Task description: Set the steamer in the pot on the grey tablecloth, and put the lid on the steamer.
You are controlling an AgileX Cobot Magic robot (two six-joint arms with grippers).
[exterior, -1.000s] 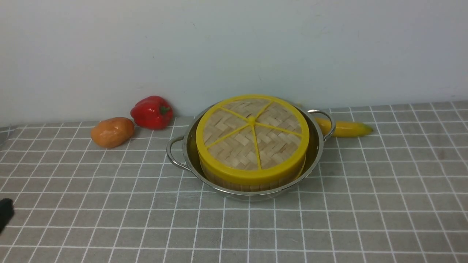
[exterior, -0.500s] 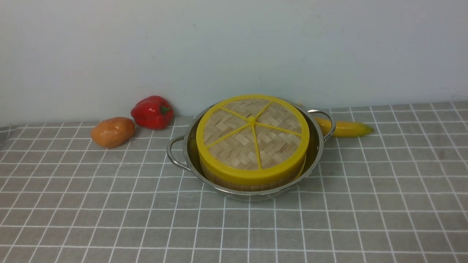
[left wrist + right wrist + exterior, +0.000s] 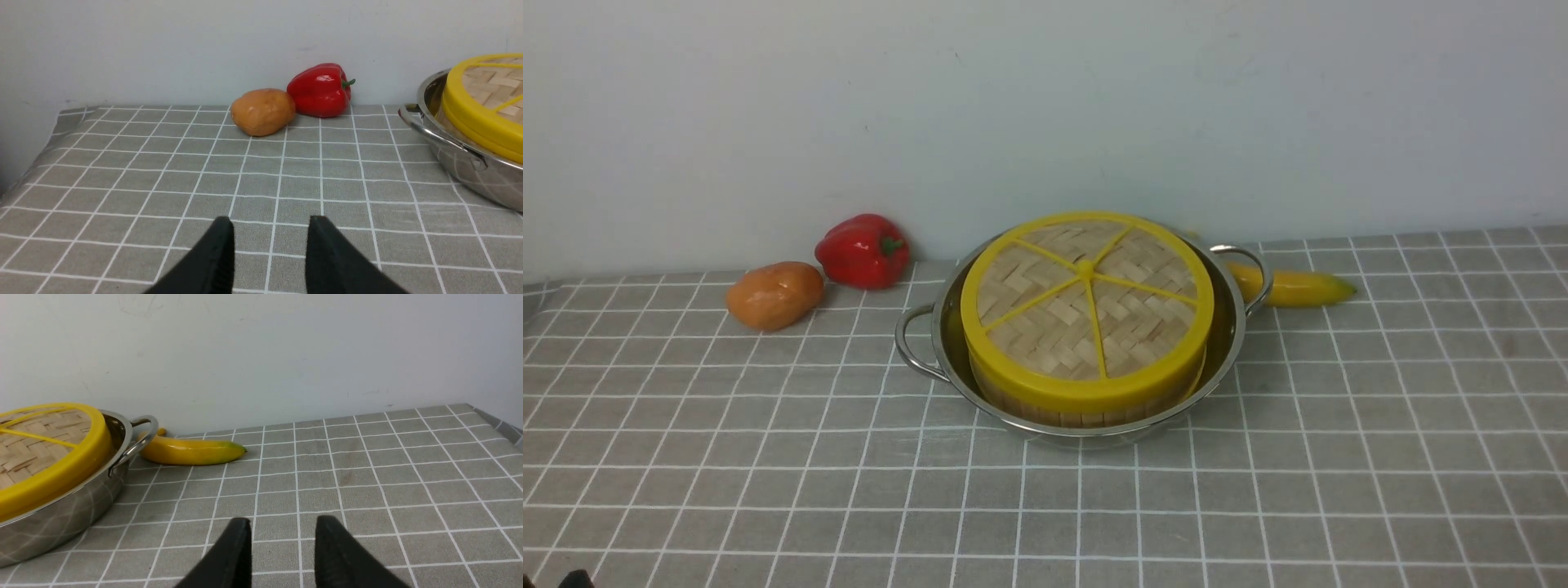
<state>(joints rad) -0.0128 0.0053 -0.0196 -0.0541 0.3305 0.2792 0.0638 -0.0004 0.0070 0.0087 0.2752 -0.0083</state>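
Note:
The shiny steel pot (image 3: 1232,343) stands on the grey tablecloth (image 3: 768,457) near the back wall. Inside it sits the bamboo steamer (image 3: 1086,415), of which only the wooden wall shows. The woven lid (image 3: 1086,306) with yellow rim and spokes lies flat on top of the steamer. In the left wrist view my left gripper (image 3: 269,222) is open and empty over bare cloth, well away from the pot (image 3: 461,157) and lid (image 3: 482,118). In the right wrist view my right gripper (image 3: 282,522) is open and empty too, apart from the pot (image 3: 61,514) and lid (image 3: 49,457).
An orange potato (image 3: 774,295) and a red bell pepper (image 3: 862,251) lie by the wall left of the pot. A banana (image 3: 1290,286) lies behind the pot's right handle. The cloth's left edge (image 3: 49,134) and right edge (image 3: 496,424) drop off.
The dark tip of the left arm at the front view's left edge has drawn back out of sight; only a small dark speck shows at the bottom left corner. Pot, steamer and lid have not moved.

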